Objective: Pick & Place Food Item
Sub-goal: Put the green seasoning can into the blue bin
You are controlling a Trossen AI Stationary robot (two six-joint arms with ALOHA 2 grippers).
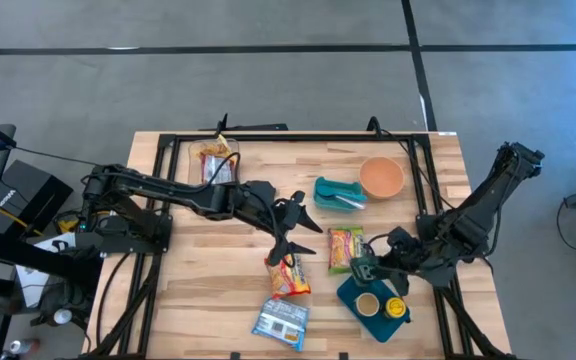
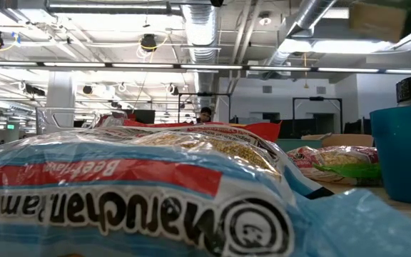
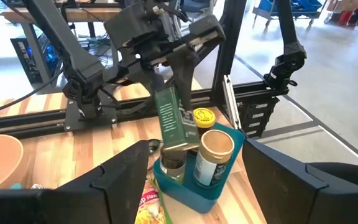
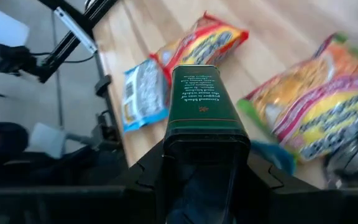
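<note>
Green tin point(image 4: 202, 102) sits clamped in the right pincer point(image 1: 368, 268), upright just over the blue tray point(image 1: 353, 298) — left pincer point(image 1: 293, 222) hovers apart above the counter point(image 1: 198, 280).

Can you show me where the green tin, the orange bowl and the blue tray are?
green tin point(image 4: 202, 99): right wrist view, on its printed face.
orange bowl point(image 1: 381, 177): high view, inside the bowl.
blue tray point(image 3: 191, 194): left wrist view, on its front wall.
</note>
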